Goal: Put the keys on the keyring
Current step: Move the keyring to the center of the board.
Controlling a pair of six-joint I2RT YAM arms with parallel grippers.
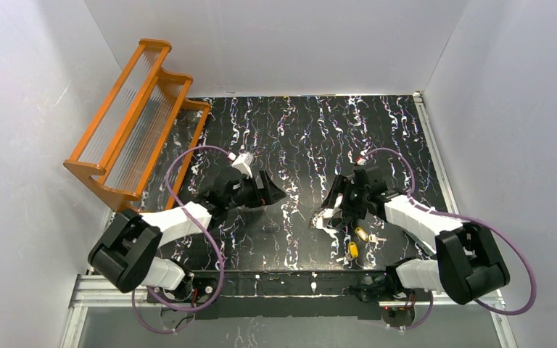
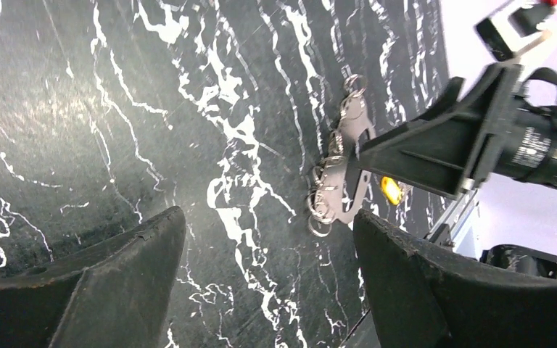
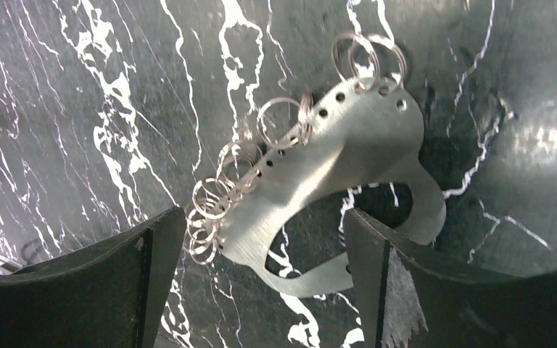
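Observation:
The keyring [image 3: 337, 148] is a flat silver metal band in an oval loop with several small wire rings along one edge. It lies on the black marbled table [image 1: 297, 130], and it also shows as the keyring [image 1: 324, 218] and the keyring [image 2: 349, 163]. My right gripper [image 3: 262, 215] hovers open just over it, and the band's lower part passes behind its right finger [image 3: 406, 290]. Two keys with yellow heads, one key [image 1: 361, 233] and another key [image 1: 352, 251], lie near the right arm; one key [image 2: 390, 190] shows past the ring. My left gripper [image 2: 268, 214] is open and empty, to the left of the ring.
An orange rack [image 1: 134, 123] with ribbed clear panels leans at the back left. White walls close in three sides. A metal rail [image 1: 261, 279] runs along the near edge between the arm bases. My right gripper [image 2: 435, 148] reaches into the left wrist view.

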